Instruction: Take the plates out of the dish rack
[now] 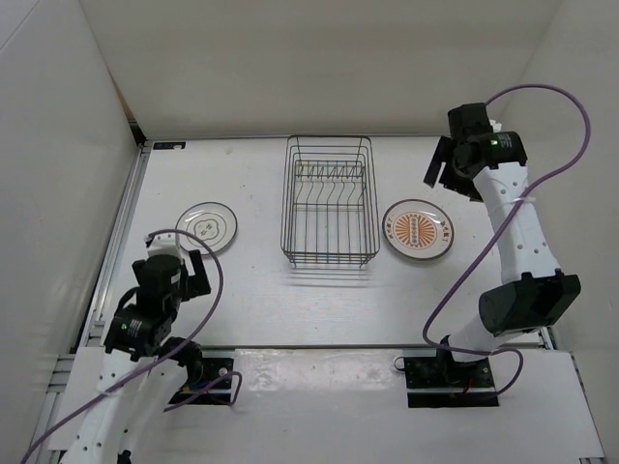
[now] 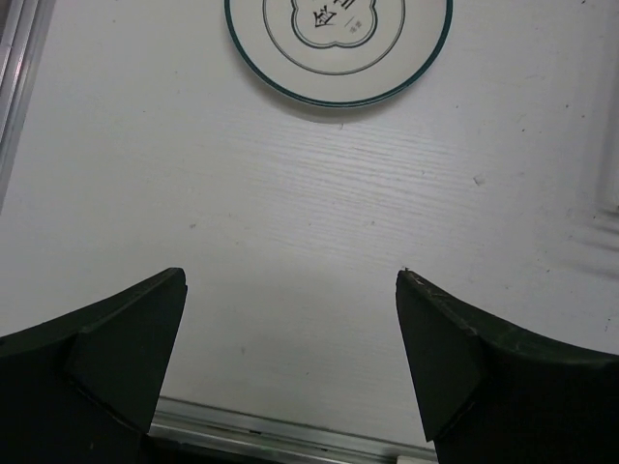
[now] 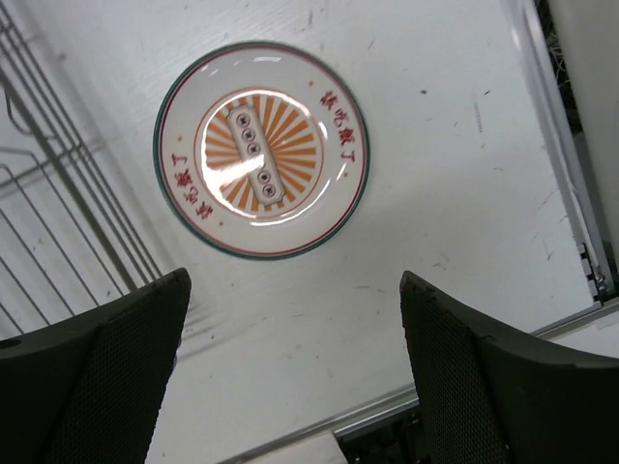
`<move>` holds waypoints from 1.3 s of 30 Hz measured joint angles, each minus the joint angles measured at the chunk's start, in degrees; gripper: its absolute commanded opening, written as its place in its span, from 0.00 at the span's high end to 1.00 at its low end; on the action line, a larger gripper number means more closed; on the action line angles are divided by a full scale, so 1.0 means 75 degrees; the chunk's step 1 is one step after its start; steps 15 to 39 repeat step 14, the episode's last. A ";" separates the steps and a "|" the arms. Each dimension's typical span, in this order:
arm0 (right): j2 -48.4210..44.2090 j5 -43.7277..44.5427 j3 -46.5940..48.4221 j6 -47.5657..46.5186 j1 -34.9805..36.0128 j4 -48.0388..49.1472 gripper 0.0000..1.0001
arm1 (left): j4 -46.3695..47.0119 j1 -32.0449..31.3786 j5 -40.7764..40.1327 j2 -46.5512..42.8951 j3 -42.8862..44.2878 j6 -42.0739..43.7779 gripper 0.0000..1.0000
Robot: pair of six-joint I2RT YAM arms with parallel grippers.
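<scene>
The dark wire dish rack (image 1: 329, 208) stands mid-table; no plate shows in it. A pale plate with grey marks (image 1: 208, 227) lies flat to its left and also shows in the left wrist view (image 2: 338, 48). The orange sunburst plate (image 1: 418, 230) lies flat to its right and also shows in the right wrist view (image 3: 261, 150). A third plate is not in view. My left gripper (image 1: 177, 253) (image 2: 290, 280) is open and empty, just short of the grey-marked plate. My right gripper (image 1: 450, 174) (image 3: 294, 280) is open and empty, raised beyond the sunburst plate.
White walls enclose the table on the left, back and right. An aluminium rail (image 1: 121, 242) runs along the left edge. Rack wires (image 3: 58, 222) stand left of the sunburst plate in the right wrist view. Purple cables (image 1: 571, 106) loop off both arms.
</scene>
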 measured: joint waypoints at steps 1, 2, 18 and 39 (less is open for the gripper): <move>0.0026 0.0038 0.0108 0.0000 -0.0119 0.0009 0.10 | -0.0105 0.0000 -0.0003 0.0291 0.0192 -0.0012 0.00; 0.0041 0.0070 0.0187 0.0000 -0.0248 0.0009 0.10 | -0.0204 0.0000 0.0006 0.0560 0.0358 -0.0015 0.00; 0.0041 -0.0734 0.0187 0.0411 -0.0536 0.0020 0.10 | -0.1265 0.0000 0.0344 0.2031 0.1250 0.0128 0.00; 0.0041 -0.0734 0.0187 0.0411 -0.0536 0.0020 0.10 | -0.1265 0.0000 0.0344 0.2031 0.1250 0.0128 0.00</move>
